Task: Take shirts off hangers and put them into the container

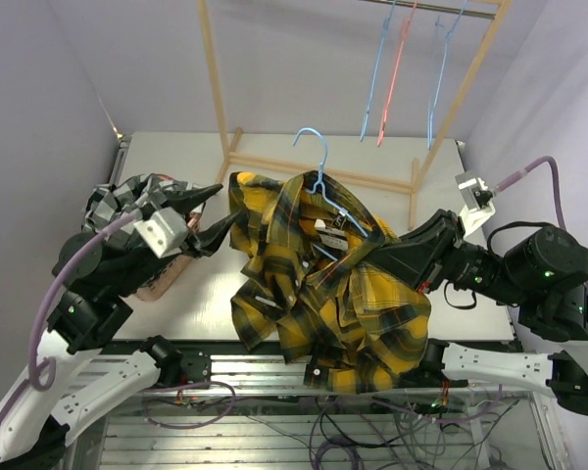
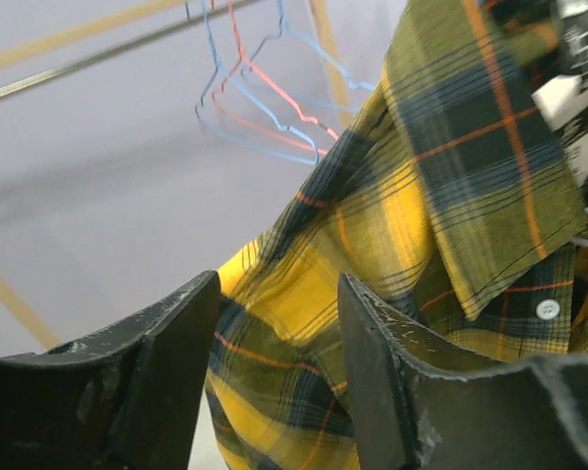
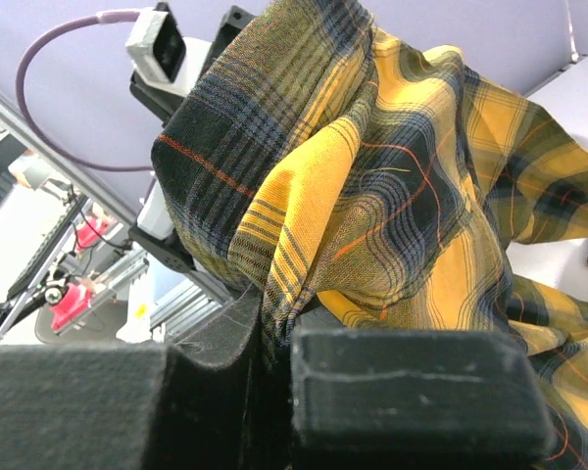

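Right pincer (image 3: 269, 343) clamps plaid shirt (image 1: 323, 294); left pincer (image 1: 226, 206) agape beside it.

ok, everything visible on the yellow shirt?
Yellow-and-black plaid shirt, thin orange lines, white buttons, soft woven cloth. Bunched over the table, lower part past its near edge. A light blue hanger sits in the collar, hook up. The right end effector is shut on a fold; the left end effector is open at its left edge.
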You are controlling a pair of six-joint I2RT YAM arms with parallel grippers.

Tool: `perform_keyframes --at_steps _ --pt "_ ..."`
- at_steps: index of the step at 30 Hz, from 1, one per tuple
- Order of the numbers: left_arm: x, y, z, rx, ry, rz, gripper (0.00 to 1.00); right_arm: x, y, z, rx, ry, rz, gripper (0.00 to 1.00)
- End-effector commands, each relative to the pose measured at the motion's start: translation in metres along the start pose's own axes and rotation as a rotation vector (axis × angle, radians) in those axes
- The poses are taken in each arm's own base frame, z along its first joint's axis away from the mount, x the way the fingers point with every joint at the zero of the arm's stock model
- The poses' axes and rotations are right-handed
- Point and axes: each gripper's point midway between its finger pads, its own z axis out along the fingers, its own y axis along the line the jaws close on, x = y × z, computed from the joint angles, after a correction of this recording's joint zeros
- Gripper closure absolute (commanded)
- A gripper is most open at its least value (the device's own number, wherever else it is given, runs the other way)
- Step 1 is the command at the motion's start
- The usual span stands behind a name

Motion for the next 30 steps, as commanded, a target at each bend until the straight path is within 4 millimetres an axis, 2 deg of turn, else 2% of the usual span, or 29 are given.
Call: perform_keyframes --at_steps 1,8,17,20,21,24,28,30 --pt "-0.015 -0.015 -0.002 0.088 -0.107 0.081 0.36 -0.016 0.017 0.004 -0.072 -0.056 0.019 1.0" --pt "-0.003 -0.016 0.007 0.125 -0.031 0.142 0.35 -0.007 0.026 0.013 -0.125 -0.009 0.029 1.0" --pt "0.016 -0.002 0.02 0.087 0.049 0.229 0.36 0.004 0.036 0.025 -0.188 0.045 0.041 1.0" --pt "0.022 -0.003 0.027 0.096 0.057 0.22 0.46 0.006 0.037 0.027 -0.198 0.053 0.045 1.0" --pt "0.024 -0.003 0.029 0.096 0.06 0.214 0.55 0.006 0.037 0.027 -0.196 0.054 0.047 1.0" --pt "0.032 -0.003 0.034 0.092 0.073 0.196 0.9 0.008 0.034 0.027 -0.182 0.058 0.05 1.0" --pt "0.034 0.001 0.033 0.063 0.077 0.184 0.93 0.007 0.03 0.024 -0.157 0.053 0.047 1.0" --pt "0.034 0.009 0.029 0.014 0.089 0.183 0.93 0.005 0.023 0.023 -0.117 0.048 0.035 1.0"
